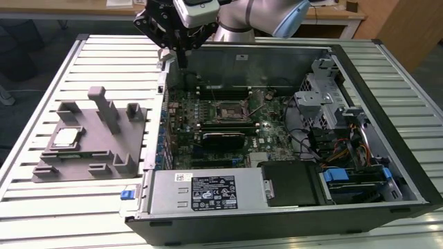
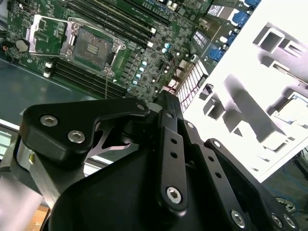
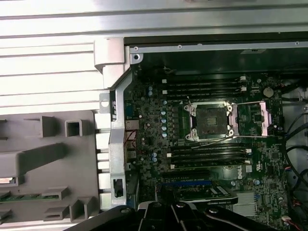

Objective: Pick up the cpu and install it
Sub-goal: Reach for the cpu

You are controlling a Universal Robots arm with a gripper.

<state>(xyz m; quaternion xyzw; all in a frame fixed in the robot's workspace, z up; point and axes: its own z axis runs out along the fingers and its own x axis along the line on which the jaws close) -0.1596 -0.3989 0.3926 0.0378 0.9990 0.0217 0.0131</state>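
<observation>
Slatted metal worktop, small silvery square cpu in grey plastic holder, well apart from tool, tips together, empty.

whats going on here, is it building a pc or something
A robot arm is working over an open desktop computer lying on a slatted table. Its hand hangs above the case's far corner, on the exterior view's left. The cpu lies in the grey plastic holder beside the case, apart from the hand and not yet picked up. The cpu socket on the motherboard looks empty.
</observation>
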